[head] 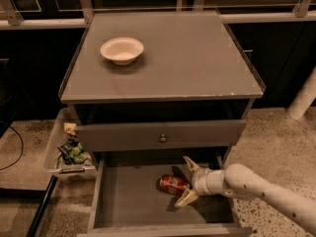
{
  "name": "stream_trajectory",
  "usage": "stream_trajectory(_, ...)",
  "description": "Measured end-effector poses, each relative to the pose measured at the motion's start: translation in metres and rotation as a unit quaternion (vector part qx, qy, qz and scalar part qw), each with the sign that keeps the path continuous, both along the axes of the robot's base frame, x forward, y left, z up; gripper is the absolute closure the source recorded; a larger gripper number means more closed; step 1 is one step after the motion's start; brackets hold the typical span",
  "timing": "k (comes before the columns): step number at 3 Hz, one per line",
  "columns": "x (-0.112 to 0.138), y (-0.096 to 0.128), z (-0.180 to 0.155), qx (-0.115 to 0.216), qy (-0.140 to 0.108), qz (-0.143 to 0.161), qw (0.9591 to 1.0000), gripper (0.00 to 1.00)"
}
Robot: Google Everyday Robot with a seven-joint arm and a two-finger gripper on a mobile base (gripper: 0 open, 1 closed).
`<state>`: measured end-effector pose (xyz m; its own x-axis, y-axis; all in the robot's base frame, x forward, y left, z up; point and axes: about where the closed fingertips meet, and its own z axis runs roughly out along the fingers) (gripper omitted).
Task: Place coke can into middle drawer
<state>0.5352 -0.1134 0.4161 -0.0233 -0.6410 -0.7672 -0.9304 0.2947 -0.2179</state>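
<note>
The coke can [172, 184] is red and lies on its side on the floor of the open middle drawer [126, 199], right of centre. My gripper [184, 181] reaches into the drawer from the right on a white arm. Its fingers [189, 164] are spread open, one beyond the can's right end and one in front of it. The can rests on the drawer floor between the fingertips.
A closed grey drawer front with a small round knob [163, 138] sits just above the open drawer. A white bowl [122, 49] stands on the cabinet top [197, 58]. A bin of clutter [69, 151] hangs at the cabinet's left side.
</note>
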Motion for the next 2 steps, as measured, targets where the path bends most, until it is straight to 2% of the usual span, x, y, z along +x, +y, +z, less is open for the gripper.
stream_trajectory(1,-0.006,-0.015,0.036,0.001,-0.025,0.022,0.9994,0.00)
stream_trajectory(2,-0.030,-0.035,0.079,0.002,-0.027,0.045,0.9986,0.00)
